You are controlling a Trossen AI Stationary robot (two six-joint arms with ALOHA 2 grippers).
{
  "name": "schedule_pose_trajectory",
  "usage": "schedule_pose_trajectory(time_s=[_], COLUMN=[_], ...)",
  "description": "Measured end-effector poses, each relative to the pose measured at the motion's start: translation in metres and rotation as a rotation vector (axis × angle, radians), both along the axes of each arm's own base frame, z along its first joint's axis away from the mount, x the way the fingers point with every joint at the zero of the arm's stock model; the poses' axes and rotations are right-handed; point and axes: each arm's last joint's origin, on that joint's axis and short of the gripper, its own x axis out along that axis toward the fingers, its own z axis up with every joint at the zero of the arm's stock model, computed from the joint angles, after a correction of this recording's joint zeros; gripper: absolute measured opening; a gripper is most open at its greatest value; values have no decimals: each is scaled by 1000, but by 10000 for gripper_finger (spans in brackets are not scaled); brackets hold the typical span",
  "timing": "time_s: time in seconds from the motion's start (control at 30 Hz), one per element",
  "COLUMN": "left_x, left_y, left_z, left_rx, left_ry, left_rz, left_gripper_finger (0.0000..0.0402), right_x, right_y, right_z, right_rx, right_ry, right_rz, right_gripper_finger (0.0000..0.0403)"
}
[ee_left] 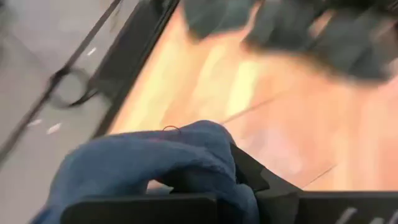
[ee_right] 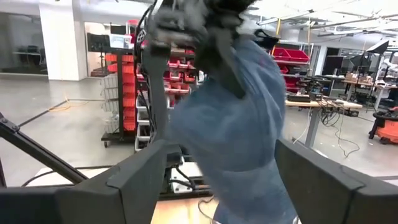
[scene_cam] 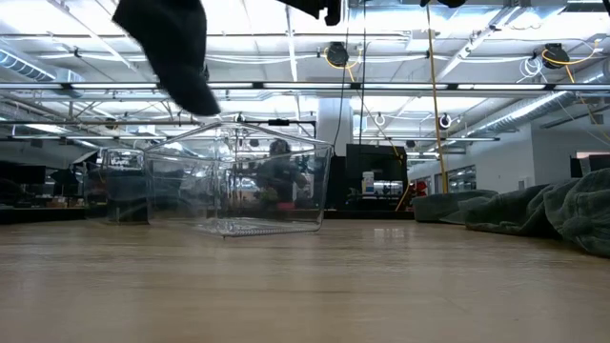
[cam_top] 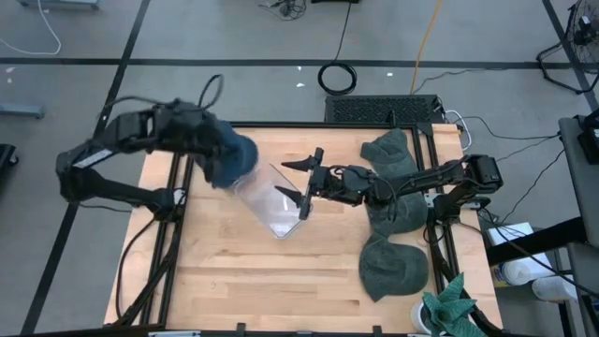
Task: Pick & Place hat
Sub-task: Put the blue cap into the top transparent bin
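1. The left gripper [cam_top: 220,150] is clamping shut on a soft dark-blue fabric hat [cam_top: 230,159], carrying it in the air just above the far-left corner of a clear rectangular plastic bin [cam_top: 273,200] that is standing on the pale wooden table [cam_top: 243,271].
2. The right gripper [cam_top: 305,183] is hovering with its two dark fingers spread wide and holding nothing, beside the bin's opposite end; the hat is hanging across the bin from it.
3. The high view alone is showing both arms and the bin between them; the low view is showing only the hat's dark lower end [scene_cam: 176,52] dangling above the bin [scene_cam: 233,186], with both grippers cut off at the top edge.
4. The hat is hanging with its long axis roughly vertical, its free end pointing down toward the bin, as the right wrist view [ee_right: 239,124] is showing.
5. In the left wrist view the hat [ee_left: 155,165] is bunching over the fingers, hiding how they are meeting.
6. Beyond the right gripper, grey-green fabric hats [cam_top: 393,220] are lying heaped along the table's right side; their count is hard to make out.
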Motion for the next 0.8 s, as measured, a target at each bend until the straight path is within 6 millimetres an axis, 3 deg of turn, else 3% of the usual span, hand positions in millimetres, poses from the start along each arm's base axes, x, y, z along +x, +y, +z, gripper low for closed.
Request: schedule_pose_trajectory(time_s=[0.2, 0.4, 0.57, 0.8], left_x=[11, 23, 32, 32], left_y=[20, 27, 31, 30], left_z=[-12, -35, -41, -42], left_rx=[169, 293, 344, 320], left_ry=[379, 717, 768, 767], left_rz=[-77, -406, -530, -517], left_gripper_finger=[4, 7, 9, 7], right_x=[0, 0, 1, 1], right_y=[0, 0, 0, 0], right_z=[-2, -5, -8, -8], right_rx=[-2, 8, 7, 7], right_ry=[23, 45, 78, 84], right_rz=[0, 1, 1, 1], right_gripper_finger=[281, 281, 281, 281])
